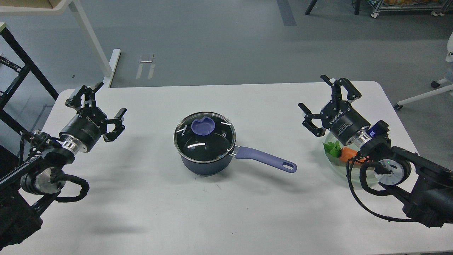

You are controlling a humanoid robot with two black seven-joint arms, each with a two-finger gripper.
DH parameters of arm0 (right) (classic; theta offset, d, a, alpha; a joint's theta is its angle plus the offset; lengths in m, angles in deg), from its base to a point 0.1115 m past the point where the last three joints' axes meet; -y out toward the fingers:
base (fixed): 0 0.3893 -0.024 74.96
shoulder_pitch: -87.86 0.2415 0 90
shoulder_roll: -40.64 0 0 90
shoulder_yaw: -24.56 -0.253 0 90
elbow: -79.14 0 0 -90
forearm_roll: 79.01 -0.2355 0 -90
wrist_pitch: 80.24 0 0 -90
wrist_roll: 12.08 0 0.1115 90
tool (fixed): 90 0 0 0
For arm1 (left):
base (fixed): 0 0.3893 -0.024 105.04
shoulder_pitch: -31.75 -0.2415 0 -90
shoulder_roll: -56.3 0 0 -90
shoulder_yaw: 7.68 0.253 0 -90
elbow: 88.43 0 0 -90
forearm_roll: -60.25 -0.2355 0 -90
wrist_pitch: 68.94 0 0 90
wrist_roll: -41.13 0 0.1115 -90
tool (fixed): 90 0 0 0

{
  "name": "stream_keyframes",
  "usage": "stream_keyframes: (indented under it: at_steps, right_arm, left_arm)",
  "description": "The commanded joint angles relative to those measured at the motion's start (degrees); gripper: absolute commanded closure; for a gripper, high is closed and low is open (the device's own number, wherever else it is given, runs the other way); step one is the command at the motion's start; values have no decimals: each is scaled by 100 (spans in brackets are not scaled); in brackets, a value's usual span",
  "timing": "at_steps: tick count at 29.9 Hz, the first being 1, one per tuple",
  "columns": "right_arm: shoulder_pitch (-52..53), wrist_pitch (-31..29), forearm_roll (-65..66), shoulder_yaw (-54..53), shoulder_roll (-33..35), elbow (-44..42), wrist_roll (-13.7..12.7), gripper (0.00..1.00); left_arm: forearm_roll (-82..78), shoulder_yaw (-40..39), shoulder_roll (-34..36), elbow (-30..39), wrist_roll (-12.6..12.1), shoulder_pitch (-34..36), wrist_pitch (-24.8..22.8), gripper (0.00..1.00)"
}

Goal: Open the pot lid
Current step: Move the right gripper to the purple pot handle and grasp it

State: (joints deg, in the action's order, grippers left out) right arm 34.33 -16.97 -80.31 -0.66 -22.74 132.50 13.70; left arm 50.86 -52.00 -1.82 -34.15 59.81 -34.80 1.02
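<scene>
A dark blue pot (207, 164) stands in the middle of the white table (226, 212), its long lavender handle (265, 159) pointing right. The clear glass lid (204, 137) with a metal rim sits flat on the pot, closed, with a lavender knob (202, 126) on top. My left gripper (105, 101) hovers open to the left of the pot, well apart from it. To the right of the pot my right gripper (316, 92) also stands open. Neither gripper touches the pot or lid.
A clear glass dish (341, 166) holding a carrot (348, 154) with green leaves sits at the right, partly under my right arm. Table legs and a dark frame stand on the floor beyond the far left edge.
</scene>
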Motion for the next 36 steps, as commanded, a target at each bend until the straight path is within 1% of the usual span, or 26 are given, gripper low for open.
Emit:
stream_keyframes:
  at_steps: [1, 6, 9, 11, 12, 13, 14, 17, 19, 23, 25, 27, 29, 32, 36]
  right_arm:
    - [0, 19, 7, -9, 2, 17, 49, 0]
    - [149, 115, 181, -9, 229, 271, 102, 0]
    - [500, 352, 1005, 0, 712, 727, 146, 0]
    - [650, 405, 1464, 0, 889, 922, 172, 0]
    - [842, 458, 1953, 0, 1046, 1079, 221, 0]
    - [844, 458, 1958, 0, 1048, 1080, 221, 0]
    - [1114, 554, 2637, 0, 1187, 1202, 221, 0]
    - [1528, 774, 3572, 113, 1259, 1247, 221, 0]
    - [1949, 976, 4144, 560, 1259, 1291, 221, 0]
    - [3013, 1380, 5137, 1991, 1241, 1590, 221, 0]
    - [3540, 1574, 5804, 2765, 1198, 1678, 221, 0]
    - [3918, 1679, 6507, 3293, 1119, 1730, 221, 0]
    - [4104, 1697, 7246, 3672, 1013, 1871, 221, 0]
    - [4228, 1697, 8327, 4033, 943, 1985, 221, 0]
    - [4289, 1697, 9164, 4490, 697, 1968, 221, 0]
  left_arm:
    - [-10, 2, 3, 4, 21, 1, 114, 1]
    - [-90, 20, 161, -5, -23, 80, 176, 1]
    - [-107, 108, 389, -58, -15, 246, 167, 1]
    - [-107, 108, 478, -58, -6, 317, 132, 1]
    - [-107, 108, 556, -84, 3, 352, 123, 1]
    - [-107, 108, 557, -84, 3, 353, 123, 1]
    - [-107, 108, 609, -101, 47, 370, 80, 1]
    - [-125, 108, 636, -102, 30, 484, 18, 1]
    - [-282, 108, 671, -102, 56, 546, 18, 1]
    - [-660, 99, 662, -84, 117, 581, 9, 1]
    - [-766, 108, 662, -67, 222, 607, 9, 1]
    - [-801, 108, 654, -23, 319, 607, 9, 1]
    - [-802, 108, 654, -5, 363, 607, 9, 1]
    - [-802, 108, 627, 21, 363, 642, 9, 1]
    - [-802, 143, 618, 144, 363, 660, 18, 1]
